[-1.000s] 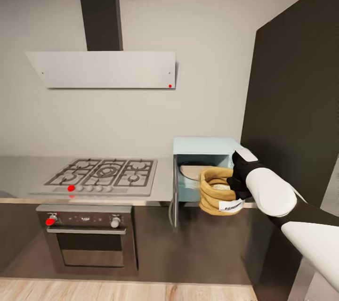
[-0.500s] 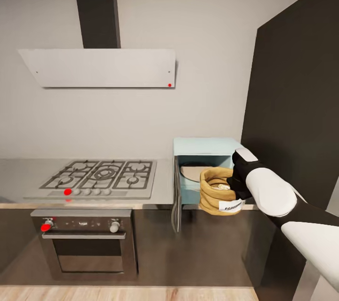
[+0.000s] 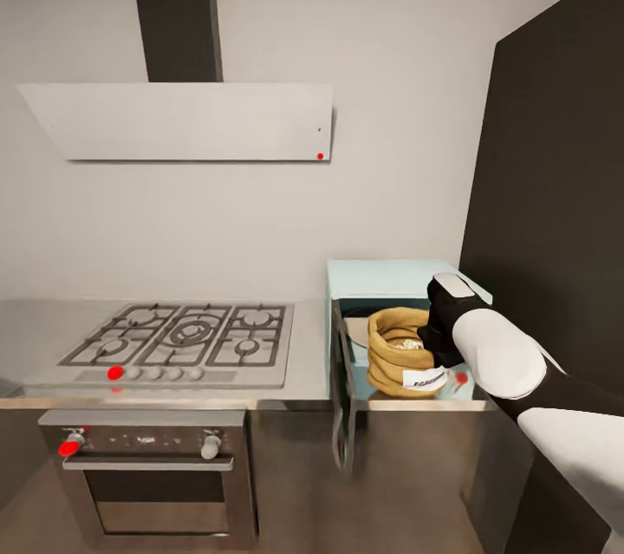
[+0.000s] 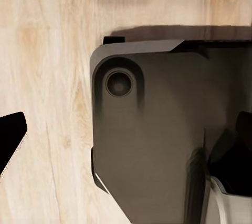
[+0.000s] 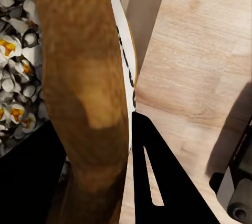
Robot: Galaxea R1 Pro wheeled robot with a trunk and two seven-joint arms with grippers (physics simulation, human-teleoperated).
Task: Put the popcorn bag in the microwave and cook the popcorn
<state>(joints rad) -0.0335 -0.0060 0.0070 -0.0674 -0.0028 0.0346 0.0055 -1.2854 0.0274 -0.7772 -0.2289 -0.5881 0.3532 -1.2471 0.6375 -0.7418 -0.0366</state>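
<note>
Bag at the microwave mouth

The microwave (image 3: 394, 281) stands door-open on the tabletop (image 3: 303, 363); the right tool (image 3: 431, 337) pinches the popcorn bag's (image 3: 397, 355) rim at the opening. Keep it upright, clear the threshold, set it down deep inside before letting go.

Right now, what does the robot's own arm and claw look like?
The right arm has smooth, rounded white shells joined by black sections. Its right gripper is black with a white cap on top, and its fingers are flat, black and pointed. No cables or markings show.
</note>
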